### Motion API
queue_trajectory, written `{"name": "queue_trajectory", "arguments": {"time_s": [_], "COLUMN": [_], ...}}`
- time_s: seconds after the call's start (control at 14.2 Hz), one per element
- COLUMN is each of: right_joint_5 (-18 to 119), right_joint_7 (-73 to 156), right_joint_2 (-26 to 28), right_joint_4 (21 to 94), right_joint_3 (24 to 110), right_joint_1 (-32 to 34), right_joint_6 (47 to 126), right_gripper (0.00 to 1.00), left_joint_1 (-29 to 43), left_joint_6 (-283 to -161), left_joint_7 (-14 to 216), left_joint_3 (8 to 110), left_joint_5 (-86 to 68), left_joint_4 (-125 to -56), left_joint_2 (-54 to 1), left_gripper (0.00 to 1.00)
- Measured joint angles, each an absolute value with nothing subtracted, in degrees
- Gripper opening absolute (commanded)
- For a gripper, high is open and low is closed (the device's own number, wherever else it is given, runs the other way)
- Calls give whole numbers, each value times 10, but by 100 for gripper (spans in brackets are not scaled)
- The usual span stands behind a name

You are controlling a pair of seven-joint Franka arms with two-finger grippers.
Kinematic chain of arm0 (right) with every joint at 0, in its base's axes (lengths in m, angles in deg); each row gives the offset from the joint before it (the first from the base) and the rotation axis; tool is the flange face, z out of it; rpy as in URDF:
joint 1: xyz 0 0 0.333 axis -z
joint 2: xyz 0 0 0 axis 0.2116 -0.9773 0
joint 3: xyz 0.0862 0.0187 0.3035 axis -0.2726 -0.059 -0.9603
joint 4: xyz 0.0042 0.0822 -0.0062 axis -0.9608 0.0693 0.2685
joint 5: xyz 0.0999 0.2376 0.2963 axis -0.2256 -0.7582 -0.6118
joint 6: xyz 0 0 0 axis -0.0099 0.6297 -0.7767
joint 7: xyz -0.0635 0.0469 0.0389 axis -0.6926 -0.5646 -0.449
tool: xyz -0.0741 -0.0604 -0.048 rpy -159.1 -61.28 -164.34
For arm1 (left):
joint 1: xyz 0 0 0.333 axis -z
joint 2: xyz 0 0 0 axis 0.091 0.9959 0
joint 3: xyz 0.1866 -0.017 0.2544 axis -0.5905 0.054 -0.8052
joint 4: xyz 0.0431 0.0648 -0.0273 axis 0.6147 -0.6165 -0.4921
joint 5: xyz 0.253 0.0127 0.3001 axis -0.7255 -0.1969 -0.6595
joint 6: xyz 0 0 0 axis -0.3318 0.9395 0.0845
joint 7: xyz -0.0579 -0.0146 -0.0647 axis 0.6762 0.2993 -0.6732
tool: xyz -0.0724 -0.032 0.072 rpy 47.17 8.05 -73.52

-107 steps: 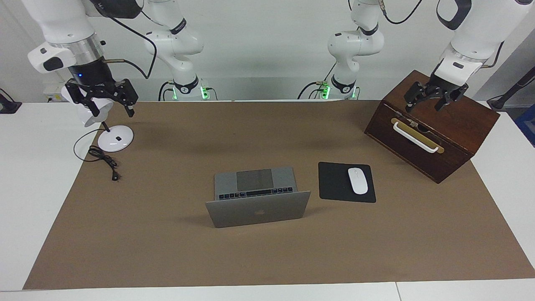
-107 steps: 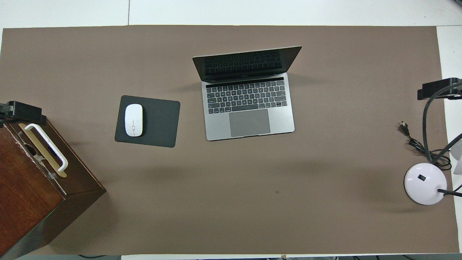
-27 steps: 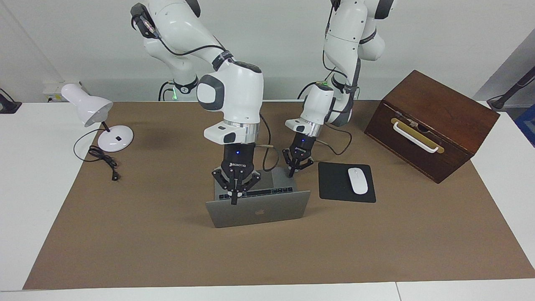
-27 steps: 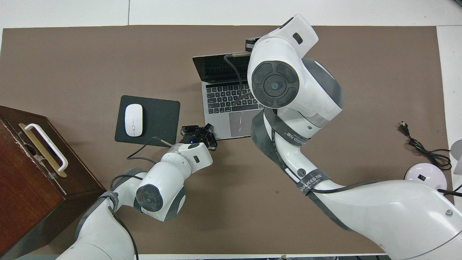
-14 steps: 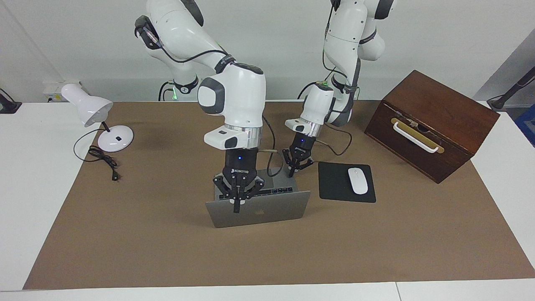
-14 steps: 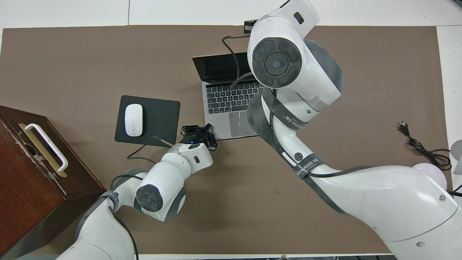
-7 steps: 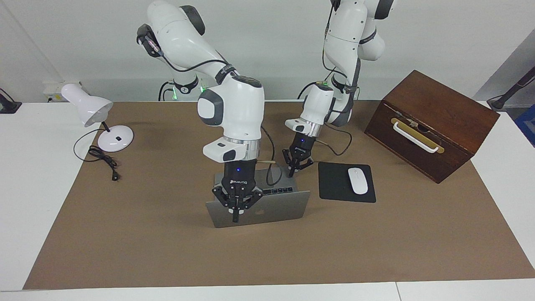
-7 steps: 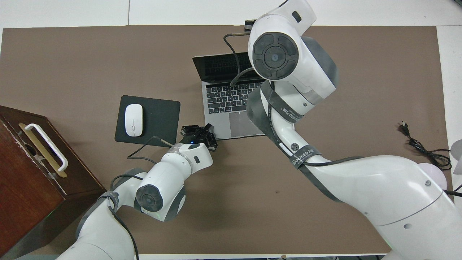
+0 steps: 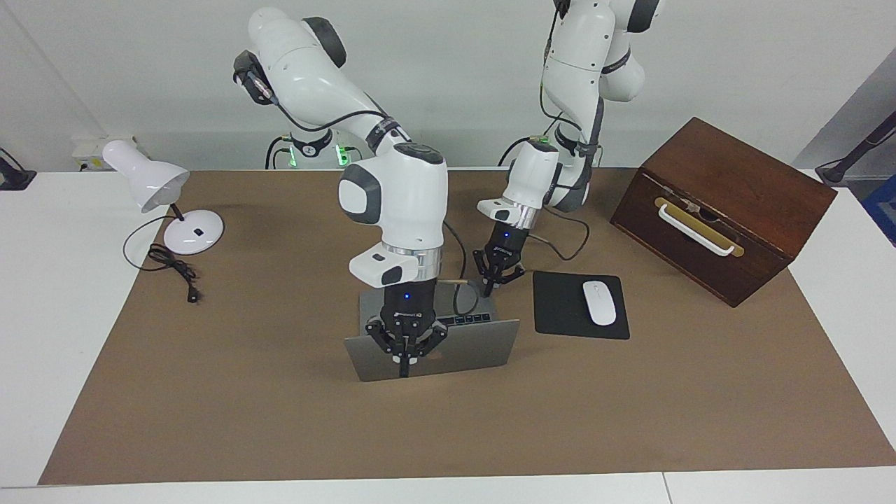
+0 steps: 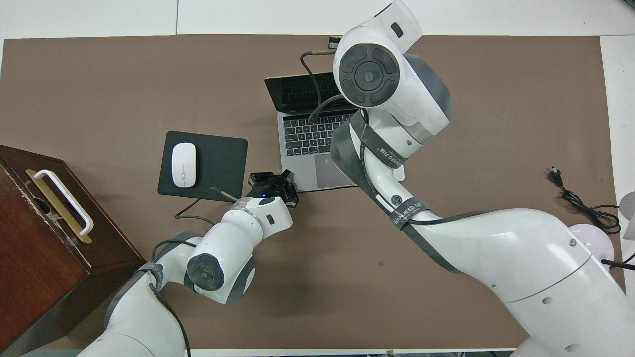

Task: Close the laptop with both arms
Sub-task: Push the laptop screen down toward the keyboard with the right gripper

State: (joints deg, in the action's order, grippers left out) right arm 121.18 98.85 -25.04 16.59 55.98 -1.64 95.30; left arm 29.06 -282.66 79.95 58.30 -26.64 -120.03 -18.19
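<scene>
Fingers pressed together, the right gripper (image 9: 404,369) hangs against the open laptop (image 9: 462,350) lid's back; the left gripper (image 9: 493,285), likewise shut and empty, braces the base's corner. Next, seemingly, a push folding the lid toward the keyboard.

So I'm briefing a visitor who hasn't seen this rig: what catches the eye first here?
The open laptop mid-table, with the right pincer, shut, hanging over the outside of its raised lid. Next, the left pincer, also shut, at the base's corner nearest the black mouse pad. Then the dark wooden box at the left arm's end.
</scene>
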Motion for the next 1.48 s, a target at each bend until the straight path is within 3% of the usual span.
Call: {"name": "queue_trajectory", "arguments": {"time_s": [1.13,1.48], "right_joint_5": [1037,994], "right_joint_7": [989,989], "right_joint_2": [-252,-252], "right_joint_4": [165,164], "right_joint_3": [549,544], "right_joint_1": [-18,-18], "right_joint_6": [878,820], "right_gripper": [0,0], "left_joint_1": [291,291], "left_joint_6": [-2827,-2827], "left_joint_7": [799,799], "left_joint_3": [583,583], "left_joint_5": [-266,-266], "left_joint_4": [-1200,-1201], "left_joint_2": [-182,-182], "left_gripper": [0,0]}}
